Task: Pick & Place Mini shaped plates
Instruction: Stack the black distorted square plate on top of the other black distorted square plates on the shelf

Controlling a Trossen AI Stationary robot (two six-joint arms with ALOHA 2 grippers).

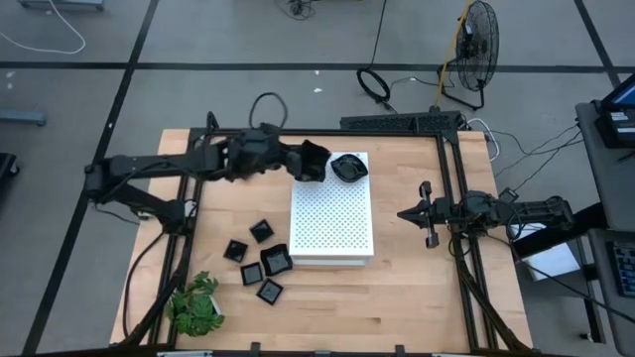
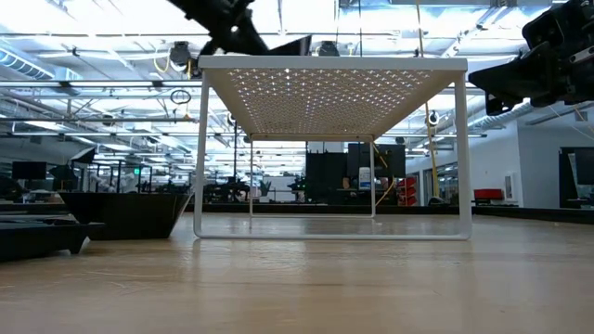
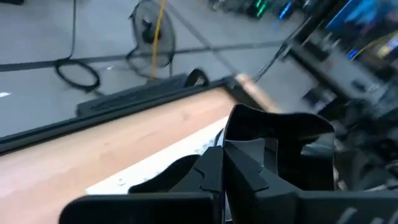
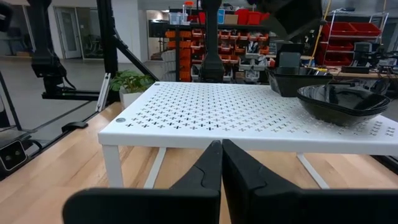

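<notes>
Grey floor w/ black tape lines (image 1: pixel 248 65), standing fan (image 1: pixel 477 45), cables.

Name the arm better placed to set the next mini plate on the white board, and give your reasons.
Left. The left gripper already grips a square black plate over the white board, near the rounded plate. The right gripper is shut, empty, beside the board.

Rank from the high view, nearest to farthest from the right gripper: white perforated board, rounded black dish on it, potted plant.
From the right gripper, waiting at the table's right side:
1. White perforated board, mid-table, its right edge closest.
2. Rounded black dish, on the board's far right corner.
3. Potted plant, near left corner of the table, clearly farthest.
</notes>
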